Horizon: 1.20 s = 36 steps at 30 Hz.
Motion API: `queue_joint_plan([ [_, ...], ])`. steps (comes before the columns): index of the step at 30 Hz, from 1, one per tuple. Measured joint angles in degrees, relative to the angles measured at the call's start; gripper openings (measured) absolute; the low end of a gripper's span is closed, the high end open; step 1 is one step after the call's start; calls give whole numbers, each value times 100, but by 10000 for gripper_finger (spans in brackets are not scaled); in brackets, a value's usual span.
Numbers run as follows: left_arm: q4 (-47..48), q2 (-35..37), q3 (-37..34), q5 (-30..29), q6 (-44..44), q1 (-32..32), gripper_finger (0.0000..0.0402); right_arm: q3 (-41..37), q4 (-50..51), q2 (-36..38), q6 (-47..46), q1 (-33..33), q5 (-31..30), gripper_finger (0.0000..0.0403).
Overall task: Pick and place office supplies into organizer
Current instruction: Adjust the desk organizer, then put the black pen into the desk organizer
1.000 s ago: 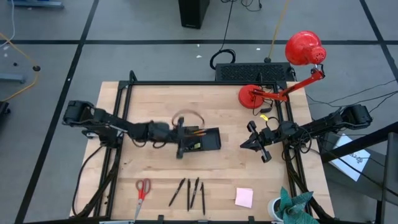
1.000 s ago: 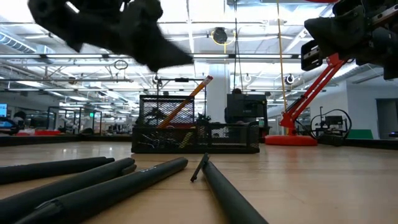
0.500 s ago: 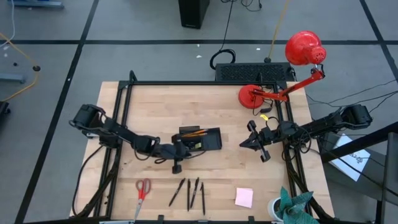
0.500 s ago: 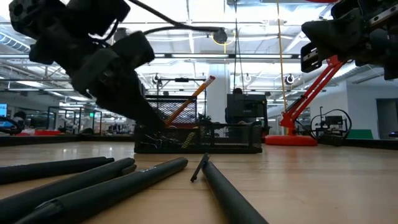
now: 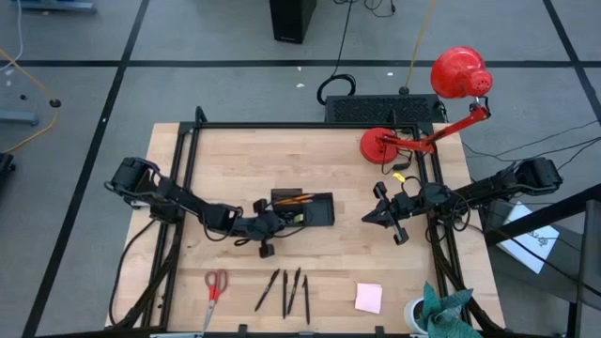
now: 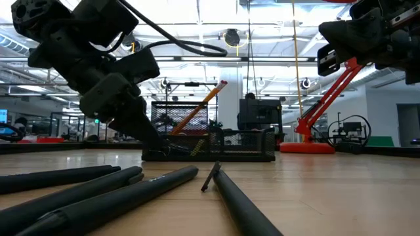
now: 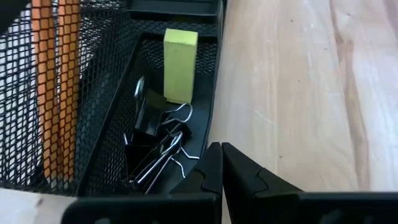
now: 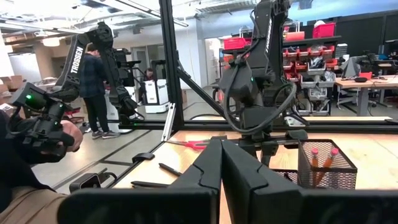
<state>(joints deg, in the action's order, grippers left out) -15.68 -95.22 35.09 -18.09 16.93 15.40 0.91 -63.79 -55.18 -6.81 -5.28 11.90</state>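
Note:
The organizer (image 5: 317, 212), a low black mesh tray, stands mid-table. It holds two orange pencils (image 7: 53, 81), leaning upright in the taller compartment, and black binder clips (image 7: 155, 152) and a yellow-green piece (image 7: 180, 65) in the low one. My left gripper (image 7: 221, 155) is shut, slanting down at the organizer's near left corner (image 6: 154, 139). Several black pens (image 5: 286, 291), red-handled scissors (image 5: 216, 284) and a pink sticky-note pad (image 5: 368, 299) lie flat near the table's front edge. My right gripper (image 5: 368, 219) hangs shut above the table's right side, holding nothing. My left gripper's shut fingertips (image 7: 211, 163) stand right at the rim of the organizer's near left corner (image 7: 186, 182), slanting down from the table's left. I cannot tell whether they touch the rim or stop just short of it.
A red desk lamp (image 5: 380, 145) stands at the back right, with a black slab (image 5: 380, 108) behind it. Black frame rails (image 5: 183, 188) run along the table's sides. A white pot with a teal-leaved plant (image 5: 439, 310) sits at the front right corner. A person (image 8: 93, 81) stands beyond the table.
My left gripper has come down from above the organizer to table height at its near left corner, moving a little toward the table's near edge and tipping its fingers downward. The organizer and its contents stay put. My right arm has kept still.

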Motion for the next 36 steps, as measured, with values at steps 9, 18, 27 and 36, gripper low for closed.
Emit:
queue_joint_plan([
  [9,320,309,343,182,1,287,4,0,2,0,0,0,-4,4],
  [18,5146,257,3153,-320,1786,1582,1,-2,-32,-2,3,0,0,4],
  [27,6349,-593,4399,126,4103,2241,1,-2,-116,0,-4,-2,7,4],
  [36,6910,-1714,4888,1209,5574,2093,2,-2,-146,-2,-4,-2,11,4],
])
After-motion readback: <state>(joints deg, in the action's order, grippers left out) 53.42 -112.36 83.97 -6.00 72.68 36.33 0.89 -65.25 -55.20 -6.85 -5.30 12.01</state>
